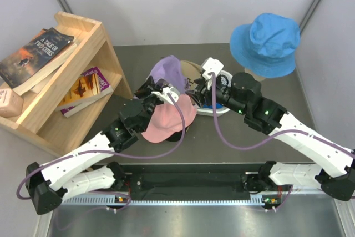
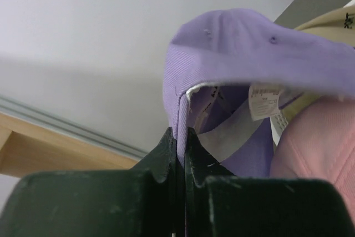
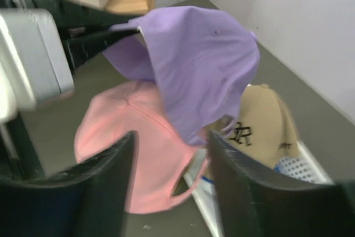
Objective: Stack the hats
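Far left of my L gripper: wooden shelf (image 1: 83, 76), w/ books (image 1: 33, 56) leaning on it.

My L gripper (image 2: 181, 137): jaws pinched tight on the edge of the lavender cap (image 2: 249, 59). Fabric runs up from betw. the fingertips; crown hangs above and to the right of them, tilted, inside lining and label showing in the L wrist view. In the top view the same cap (image 1: 169, 73) sits just beyond my L gripper (image 1: 161, 94), lifted above the others.

Pink cap (image 1: 166, 120): on the table, directly under and just right of the L gripper. In the L wrist view it is at lower right (image 2: 316, 142), below the lavender one. Whether the two touch: cannot tell.

My R gripper (image 3: 172, 154): jaws parted to a medium gap, nothing betw. them. Lavender cap (image 3: 194, 65) hangs ahead of and above the fingertips, apart from both. Pink cap (image 3: 138, 142) lies below, ahead of the L-side finger.

Tan cap (image 3: 266, 120): ahead-right of the R gripper, behind the pink one, partly under the lavender one. It rests against a white basket (image 3: 299, 167) w/ holes in its side, near the R-side finger. Blue brim (image 1: 208, 106) beneath my R gripper (image 1: 198, 90) in the top view, mostly hidden.

Far right, beyond the R arm: blue bucket hat (image 1: 266, 43) on a stand, well apart from both grippers.
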`<act>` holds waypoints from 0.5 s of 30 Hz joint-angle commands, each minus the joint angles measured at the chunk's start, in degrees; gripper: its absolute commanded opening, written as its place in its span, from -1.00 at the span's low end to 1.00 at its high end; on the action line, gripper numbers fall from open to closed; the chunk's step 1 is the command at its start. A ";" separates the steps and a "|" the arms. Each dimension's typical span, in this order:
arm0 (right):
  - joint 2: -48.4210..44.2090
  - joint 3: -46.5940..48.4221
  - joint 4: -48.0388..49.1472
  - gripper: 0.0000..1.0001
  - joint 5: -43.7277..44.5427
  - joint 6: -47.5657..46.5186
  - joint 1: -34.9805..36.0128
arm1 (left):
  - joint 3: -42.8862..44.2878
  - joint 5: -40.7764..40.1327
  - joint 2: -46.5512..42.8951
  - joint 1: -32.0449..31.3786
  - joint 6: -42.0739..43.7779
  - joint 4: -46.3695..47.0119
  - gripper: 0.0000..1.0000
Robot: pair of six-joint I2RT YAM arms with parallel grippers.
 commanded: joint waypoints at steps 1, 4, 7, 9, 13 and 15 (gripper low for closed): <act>-1.71 -0.80 4.69 0.40 3.73 9.44 0.99 | -0.23 -6.55 -1.55 -1.88 0.57 1.60 -1.00; -2.77 -1.60 6.10 0.64 6.11 14.65 0.47 | -0.24 -7.34 -1.38 -3.81 0.74 1.07 -1.00; -1.46 -0.73 6.36 0.65 6.02 17.55 -0.85 | 0.12 -8.05 -1.46 -5.13 0.83 -1.21 -1.00; 0.03 -0.64 7.41 0.64 4.01 18.18 -2.95 | 0.47 -8.58 -1.99 -6.01 0.39 -4.11 -1.00; 3.11 -0.46 11.63 0.61 -4.42 21.86 -10.23 | 0.38 -7.35 -4.18 -8.12 -1.19 -7.18 -1.00; 4.96 -0.72 15.67 0.60 -10.57 22.49 -12.10 | 0.47 -6.30 -4.98 -8.47 -1.81 -9.11 -1.00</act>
